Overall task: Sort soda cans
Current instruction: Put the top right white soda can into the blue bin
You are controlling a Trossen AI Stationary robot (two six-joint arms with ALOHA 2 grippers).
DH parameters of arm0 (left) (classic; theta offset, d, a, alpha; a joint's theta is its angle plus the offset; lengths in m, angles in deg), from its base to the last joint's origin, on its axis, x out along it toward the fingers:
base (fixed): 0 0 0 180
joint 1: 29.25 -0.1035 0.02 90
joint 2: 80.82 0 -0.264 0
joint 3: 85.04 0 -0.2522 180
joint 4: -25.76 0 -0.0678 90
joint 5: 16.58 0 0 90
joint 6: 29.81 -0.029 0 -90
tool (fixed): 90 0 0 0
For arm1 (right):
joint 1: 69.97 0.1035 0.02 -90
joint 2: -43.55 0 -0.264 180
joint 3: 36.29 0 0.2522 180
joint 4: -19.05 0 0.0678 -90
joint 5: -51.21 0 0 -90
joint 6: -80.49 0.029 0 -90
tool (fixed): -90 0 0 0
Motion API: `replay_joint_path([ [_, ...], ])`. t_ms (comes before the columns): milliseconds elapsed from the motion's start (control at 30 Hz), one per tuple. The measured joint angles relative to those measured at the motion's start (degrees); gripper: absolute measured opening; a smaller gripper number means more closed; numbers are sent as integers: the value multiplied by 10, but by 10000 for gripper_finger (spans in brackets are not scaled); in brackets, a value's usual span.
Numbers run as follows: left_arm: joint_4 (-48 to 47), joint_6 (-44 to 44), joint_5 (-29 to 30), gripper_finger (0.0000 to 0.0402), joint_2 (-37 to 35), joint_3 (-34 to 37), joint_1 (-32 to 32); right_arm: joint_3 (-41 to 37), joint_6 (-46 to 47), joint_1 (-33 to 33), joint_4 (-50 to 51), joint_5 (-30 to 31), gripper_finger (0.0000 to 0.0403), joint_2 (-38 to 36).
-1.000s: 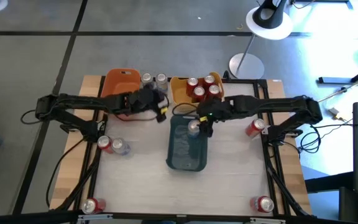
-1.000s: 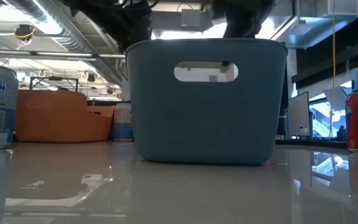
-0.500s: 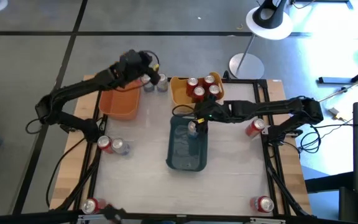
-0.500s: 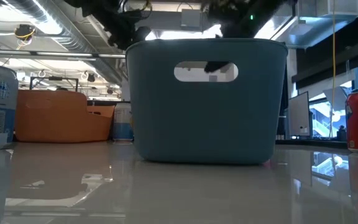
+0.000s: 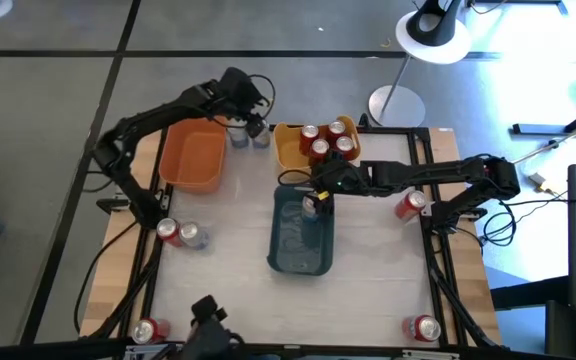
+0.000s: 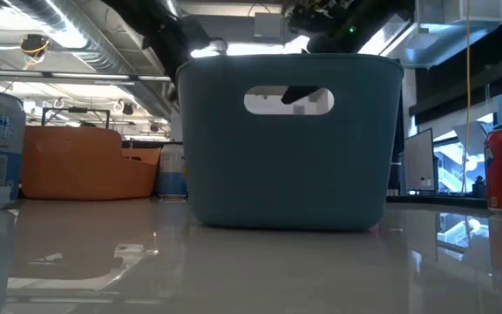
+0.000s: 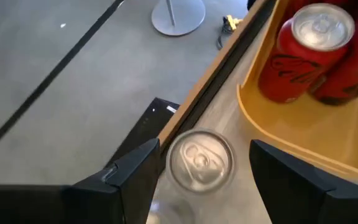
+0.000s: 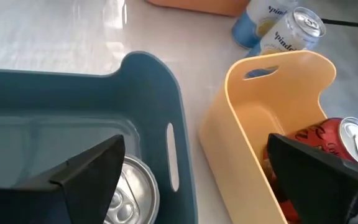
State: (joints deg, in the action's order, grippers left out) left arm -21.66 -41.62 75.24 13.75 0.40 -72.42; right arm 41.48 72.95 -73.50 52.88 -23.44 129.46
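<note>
Two silver soda cans (image 5: pixel 248 135) stand at the table's far edge between the orange bin (image 5: pixel 193 155) and the yellow bin (image 5: pixel 293 150). My left gripper (image 5: pixel 253 122) hangs open over them; its fingers stand on either side of one can's top (image 7: pixel 201 158) without touching it. My right gripper (image 5: pixel 315 195) is open over the far end of the blue-grey bin (image 5: pixel 301 240). A silver can (image 8: pixel 132 186) stands upright in that bin below its fingers. Several red cans (image 5: pixel 326 142) stand in the yellow bin.
Loose cans stand on the table: a red one (image 5: pixel 411 205) at the right, a red and a silver one (image 5: pixel 180 234) at the left, and one red can at each near corner (image 5: pixel 148 330) (image 5: pixel 423 327). A lamp base (image 5: pixel 396 103) stands beyond the far edge.
My left gripper has swung from over the table beside the orange bin toward the table's far edge and now stands over the two silver cans there. My right gripper has sunk a little at the blue-grey bin's far end and stays open.
</note>
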Motion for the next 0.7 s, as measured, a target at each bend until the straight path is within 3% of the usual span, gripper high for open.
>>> replay_joint_path([
  [333, 12, -6, -1, 237, 53, 0, 0, 0, 15, 0, 3, -10, 390, 2],
  [467, 27, 3, -31, 240, 59, 0, -4, 0, 30, 0, 5, -15, 390, 2],
  [700, 24, 18, -52, 289, 60, 0, -13, 0, 49, 0, 7, -15, 390, 2],
])
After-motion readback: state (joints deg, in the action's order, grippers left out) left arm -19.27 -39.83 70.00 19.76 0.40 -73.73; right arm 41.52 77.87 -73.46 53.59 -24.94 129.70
